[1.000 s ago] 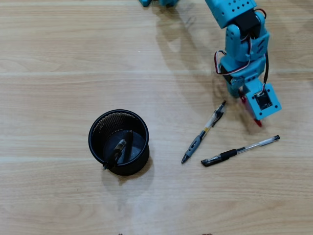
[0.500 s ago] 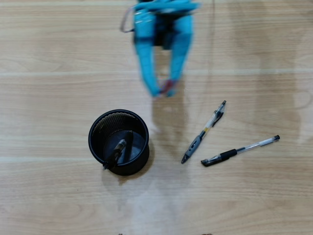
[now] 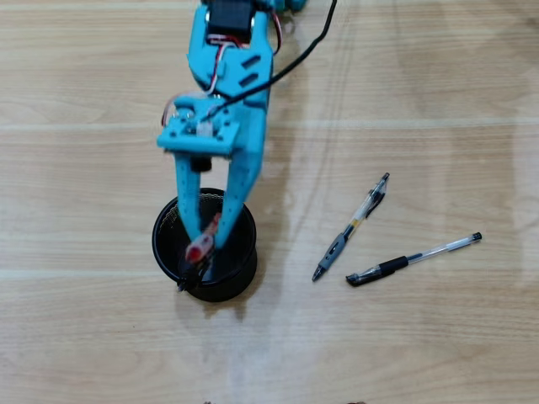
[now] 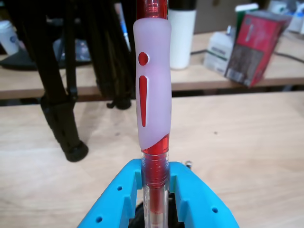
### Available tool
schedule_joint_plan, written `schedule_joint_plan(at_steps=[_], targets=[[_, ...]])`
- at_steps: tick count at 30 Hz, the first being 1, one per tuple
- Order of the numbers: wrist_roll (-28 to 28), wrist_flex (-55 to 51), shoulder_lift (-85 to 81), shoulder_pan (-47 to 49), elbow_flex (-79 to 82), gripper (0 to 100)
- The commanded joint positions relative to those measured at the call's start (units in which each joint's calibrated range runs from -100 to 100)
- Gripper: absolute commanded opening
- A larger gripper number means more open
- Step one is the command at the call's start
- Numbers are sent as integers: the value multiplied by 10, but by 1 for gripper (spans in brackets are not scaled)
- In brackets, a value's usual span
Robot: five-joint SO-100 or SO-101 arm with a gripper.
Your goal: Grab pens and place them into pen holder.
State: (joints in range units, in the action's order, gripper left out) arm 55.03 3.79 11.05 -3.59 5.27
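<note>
In the overhead view we see our blue gripper (image 3: 202,246) reaching down over the black wire-mesh pen holder (image 3: 244,252), its two fingers clenched on a red pen (image 3: 203,243) whose end sits above the cup's opening. In the wrist view the same red pen (image 4: 153,95), with its frosted rubber sleeve, stands upright, pinched between the blue fingers (image 4: 114,199) at the bottom edge. A dark pen (image 3: 184,283) already leans against the holder's lower-left rim. Two clear-barrelled pens lie on the wooden table (image 3: 421,353) well to the right: one with a grey sleeve (image 3: 350,227) at a steep slant, one with a black sleeve (image 3: 413,259) just beside it, lying flatter.
</note>
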Motion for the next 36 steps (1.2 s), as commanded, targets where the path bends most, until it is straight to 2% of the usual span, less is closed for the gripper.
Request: schedule_joint_plan(at_steps=[1,7,17,21,24,26,28,30,32,34,36], targets=[[20,12,42,-8,-79,2],[26,12,70,-23,-94,8],[19,12,16,-38,-86,8],[-39,-1,-58,15,-84,8],[-88,-120,-116,87,-87,8],[-120,-263,-142,142,-94,10],[-130,-435,-143,187,-103,15],[-102,-598,-121,221,-117,22],[-41,-718,-85,243,-136,26],[44,-777,-50,260,-150,25],[89,-783,-25,266,-157,24]])
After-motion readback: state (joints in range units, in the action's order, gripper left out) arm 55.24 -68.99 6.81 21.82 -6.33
